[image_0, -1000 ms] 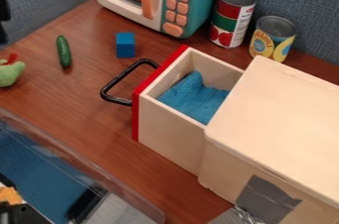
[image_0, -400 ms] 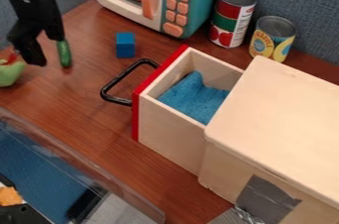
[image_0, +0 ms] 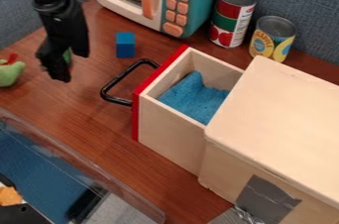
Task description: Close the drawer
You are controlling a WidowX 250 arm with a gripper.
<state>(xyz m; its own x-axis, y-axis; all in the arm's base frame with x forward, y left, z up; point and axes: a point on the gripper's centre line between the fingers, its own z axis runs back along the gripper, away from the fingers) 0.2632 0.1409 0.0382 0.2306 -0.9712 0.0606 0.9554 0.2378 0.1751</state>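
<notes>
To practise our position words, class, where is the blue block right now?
In the camera view, the blue block sits on the table, upper left of the picture's centre, just above the black drawer handle and right of the gripper.

Drawer open from wooden box, blue cloth inside. Gripper over table, apart from black handle; fingers spread. Blue cube near toy microwave. Tall can beside short can.

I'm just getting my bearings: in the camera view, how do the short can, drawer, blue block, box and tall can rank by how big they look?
1. Box
2. Drawer, the part sticking out
3. Tall can
4. Short can
5. Blue block
</notes>
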